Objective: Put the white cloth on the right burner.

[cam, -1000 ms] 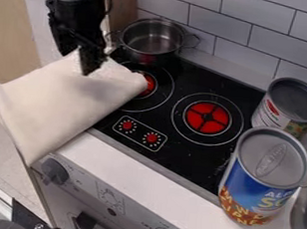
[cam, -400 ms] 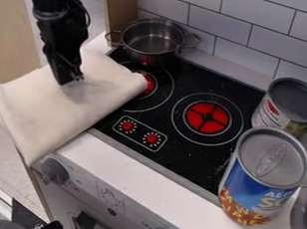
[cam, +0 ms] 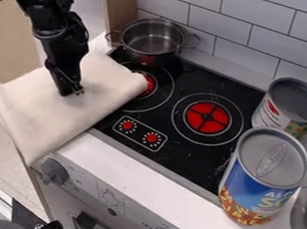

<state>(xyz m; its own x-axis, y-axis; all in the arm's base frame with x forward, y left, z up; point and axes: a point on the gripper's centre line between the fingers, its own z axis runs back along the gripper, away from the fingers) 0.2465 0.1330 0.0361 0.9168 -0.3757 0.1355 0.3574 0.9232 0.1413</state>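
A black robot arm comes in from the top left, and its gripper (cam: 74, 93) points down at the middle of a white cloth (cam: 40, 107). Whether the gripper is spread, pressed together or pinching the cloth cannot be told. The cloth lies slantwise over the left end of a black stove top (cam: 179, 161) and the white counter edge (cam: 122, 166), its near left part drooping past the edge. Its right corner covers part of the left burner (cam: 158, 103), where a little red shows. The right burner (cam: 207, 117), a red disc inside white rings, is in full sight, well apart from the cloth. Between the burners, toward the near edge, is a panel (cam: 140, 133) with two red dial marks. A metal pot (cam: 152, 42) with two handles stands at the far left. At the right are two cans: a far can (cam: 274, 117) with a dark gray top and a near can (cam: 257, 187), mostly blue, with a light gray top.
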